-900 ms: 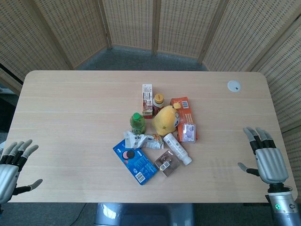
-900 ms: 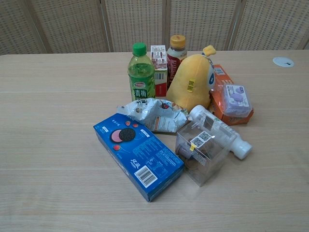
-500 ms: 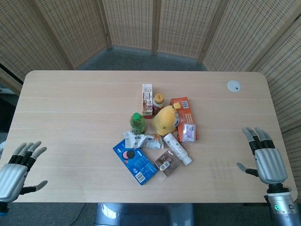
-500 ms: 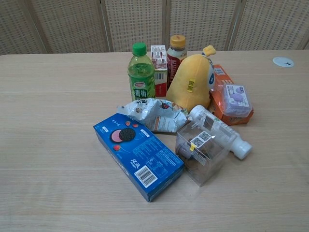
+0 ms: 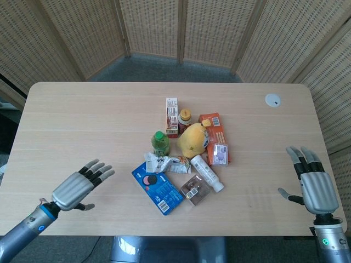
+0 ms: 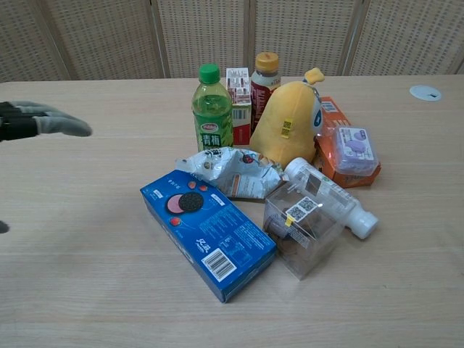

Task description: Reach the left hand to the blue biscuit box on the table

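Left hand [image 5: 77, 188] is over the table's [image 5: 82, 120] near-left area, palm down, fingers [image 5: 97, 171] spread apart and pointing toward the pile; it holds nothing. In the chest view only its fingertips [image 6: 43, 123] enter at the left edge. The hand is apart from the blue box [image 5: 157, 188], with bare tabletop between them.

Blue box lies flat at the near-left of the pile, long axis running diagonally, cookie picture and barcode face up. In the chest view it is the item closest to the camera [image 6: 206, 232].

Just behind the box: a crumpled snack bag [image 5: 166, 163], touching or nearly touching its far end. Behind that stands a green bottle [image 5: 160, 142], upright, green cap on. Further back, a narrow carton [image 5: 172, 116] and a brown bottle [image 5: 185, 120] with a yellow cap, side by side.

Centre: a yellow plush toy [image 5: 192, 139], just in front of the brown bottle. In front of the toy, a white bottle [image 5: 207, 173] lies on its side. A clear plastic box [image 5: 196, 189] sits against it, just right of the blue box.

Right of the toy: an orange box [image 5: 213, 131] lying flat, with a small purple pack [image 5: 220, 154] on its near end.

A white disc [image 5: 272, 99] is set in the far-right tabletop.

Right hand [image 5: 313, 184] is at the near-right table edge, fingers extended and apart, holding nothing, well away from the pile.
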`<state>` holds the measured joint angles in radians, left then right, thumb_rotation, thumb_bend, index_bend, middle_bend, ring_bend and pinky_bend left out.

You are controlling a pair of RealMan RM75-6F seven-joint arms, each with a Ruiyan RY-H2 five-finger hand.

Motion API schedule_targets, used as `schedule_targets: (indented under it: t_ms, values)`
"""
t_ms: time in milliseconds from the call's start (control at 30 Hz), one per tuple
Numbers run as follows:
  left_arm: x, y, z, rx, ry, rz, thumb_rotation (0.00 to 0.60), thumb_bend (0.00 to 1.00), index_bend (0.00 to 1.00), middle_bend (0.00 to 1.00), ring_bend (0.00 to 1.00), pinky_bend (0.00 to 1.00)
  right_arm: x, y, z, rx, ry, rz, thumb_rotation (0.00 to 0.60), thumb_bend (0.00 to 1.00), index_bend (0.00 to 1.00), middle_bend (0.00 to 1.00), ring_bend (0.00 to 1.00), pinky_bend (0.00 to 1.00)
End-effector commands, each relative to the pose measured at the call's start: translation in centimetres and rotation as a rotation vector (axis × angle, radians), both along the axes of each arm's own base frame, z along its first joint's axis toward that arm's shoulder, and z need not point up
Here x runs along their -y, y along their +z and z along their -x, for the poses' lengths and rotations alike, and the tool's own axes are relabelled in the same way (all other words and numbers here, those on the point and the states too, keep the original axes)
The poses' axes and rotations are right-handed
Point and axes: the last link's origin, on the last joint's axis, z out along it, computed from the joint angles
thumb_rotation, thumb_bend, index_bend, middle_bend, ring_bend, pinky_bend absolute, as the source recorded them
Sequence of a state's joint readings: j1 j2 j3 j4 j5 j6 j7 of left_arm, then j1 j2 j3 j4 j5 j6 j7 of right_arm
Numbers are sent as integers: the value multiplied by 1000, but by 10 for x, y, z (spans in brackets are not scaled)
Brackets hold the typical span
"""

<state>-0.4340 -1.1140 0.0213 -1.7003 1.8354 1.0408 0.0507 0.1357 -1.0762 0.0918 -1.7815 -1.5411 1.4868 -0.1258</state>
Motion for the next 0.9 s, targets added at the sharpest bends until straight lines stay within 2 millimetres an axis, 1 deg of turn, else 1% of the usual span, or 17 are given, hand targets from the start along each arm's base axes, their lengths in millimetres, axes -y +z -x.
schedule_targets:
  t_ms: [33,200,267,500,700,900]
  values:
    - [-10,-17,-18,-27,-91,10,600,0,0,0,0,0,0,1,0,3,-2,2,600,0,0,0,0,0]
    - [-15,-37,-38,-51,-162,35,600,0,0,0,0,0,0,4,0,13,0,10,600,0,0,0,0,0]
    - [-15,-47,-43,-77,-188,48,600,0,0,0,0,0,0,5,0,16,0,12,600,0,0,0,0,0]
    - [-20,-89,-67,-134,-266,91,600,0,0,0,0,0,0,7,-1,25,2,15,600,0,0,0,0,0]
    - [-27,-119,-85,-173,-298,98,600,0,0,0,0,0,0,10,-1,36,3,24,600,0,0,0,0,0]
    - [-32,-144,-101,-188,-304,100,600,0,0,0,0,0,-1,9,-2,43,8,11,600,0,0,0,0,0]
